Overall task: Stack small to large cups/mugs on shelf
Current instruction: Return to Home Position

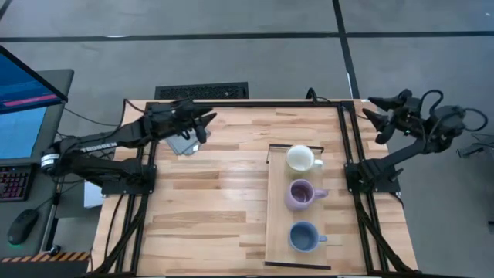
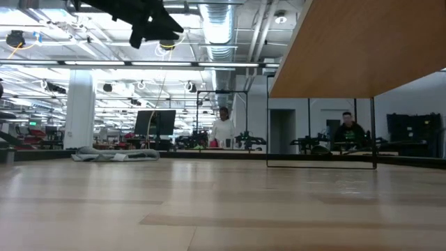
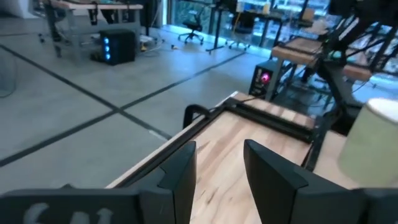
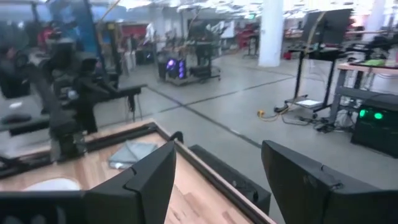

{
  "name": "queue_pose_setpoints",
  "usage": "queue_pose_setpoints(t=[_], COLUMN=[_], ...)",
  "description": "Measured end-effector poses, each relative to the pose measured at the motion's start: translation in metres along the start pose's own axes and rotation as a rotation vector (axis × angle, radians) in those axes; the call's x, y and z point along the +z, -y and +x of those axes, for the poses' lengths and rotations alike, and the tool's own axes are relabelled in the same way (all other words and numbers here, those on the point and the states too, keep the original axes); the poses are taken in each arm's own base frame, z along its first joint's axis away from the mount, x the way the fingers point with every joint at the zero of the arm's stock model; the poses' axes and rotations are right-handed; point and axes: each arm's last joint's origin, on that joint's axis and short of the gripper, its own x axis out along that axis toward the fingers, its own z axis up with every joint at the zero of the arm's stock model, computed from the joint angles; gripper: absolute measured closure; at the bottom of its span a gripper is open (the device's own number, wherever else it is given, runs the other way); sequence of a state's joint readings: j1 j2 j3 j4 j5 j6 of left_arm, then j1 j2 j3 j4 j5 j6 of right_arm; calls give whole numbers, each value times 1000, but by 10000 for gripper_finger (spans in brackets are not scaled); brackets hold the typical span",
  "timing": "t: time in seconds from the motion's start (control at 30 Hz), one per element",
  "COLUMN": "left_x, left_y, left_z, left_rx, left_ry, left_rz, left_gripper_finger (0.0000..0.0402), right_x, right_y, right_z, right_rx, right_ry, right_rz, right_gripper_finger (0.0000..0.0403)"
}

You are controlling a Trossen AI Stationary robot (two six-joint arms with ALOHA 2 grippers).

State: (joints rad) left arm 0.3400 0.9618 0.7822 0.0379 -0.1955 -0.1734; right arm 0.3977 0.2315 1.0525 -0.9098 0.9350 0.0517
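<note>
Already the cream-white mug (image 1: 301, 158), lavender mug (image 1: 301, 194) and blue mug (image 1: 304, 236) stood in a row on the shelf (image 1: 275, 232); the left gripper (image 3: 217, 149) and right gripper (image 4: 217, 152), both empty with fingers spread, hung well apart from them and needed only slow, high retreats

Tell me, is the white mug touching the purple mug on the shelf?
Apart. The high view shows a strip of bare shelf between the white mug and the purple mug.

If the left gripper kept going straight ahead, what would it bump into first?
Probably the dark frame rail along the table edge. The open left gripper aims over bare tabletop toward it; the cream mug sits off to one side. Depth is unclear.
</note>
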Motion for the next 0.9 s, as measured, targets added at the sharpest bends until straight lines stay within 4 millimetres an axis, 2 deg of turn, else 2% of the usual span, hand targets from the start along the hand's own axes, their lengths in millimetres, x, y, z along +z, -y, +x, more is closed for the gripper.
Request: queue_pose_setpoints(t=[0.2,0.4,0.53,0.63,0.9], left_x=[-3,-4,-5,-8,-10], left_y=[-8,-12,-14,-14,-15], left_z=[-1,-1,-1,-1,-1], left_rx=[39,60,69,73,69], left_ry=[-46,-59,-78,-103,-124], left_rz=[17,39,53,59,93], left_gripper_finger=[277,277,277,277,277], right_x=[-42,-67,-68,-67,-69], right_y=[-1,-21,-27,-23,-12], right_z=[4,21,26,24,18], right_rx=[-22,-27,-129,-187,-176], right_ry=[59,79,50,42,3], right_rz=[46,-49,-99,-99,-82], right_gripper_finger=[142,142,142,142,142])
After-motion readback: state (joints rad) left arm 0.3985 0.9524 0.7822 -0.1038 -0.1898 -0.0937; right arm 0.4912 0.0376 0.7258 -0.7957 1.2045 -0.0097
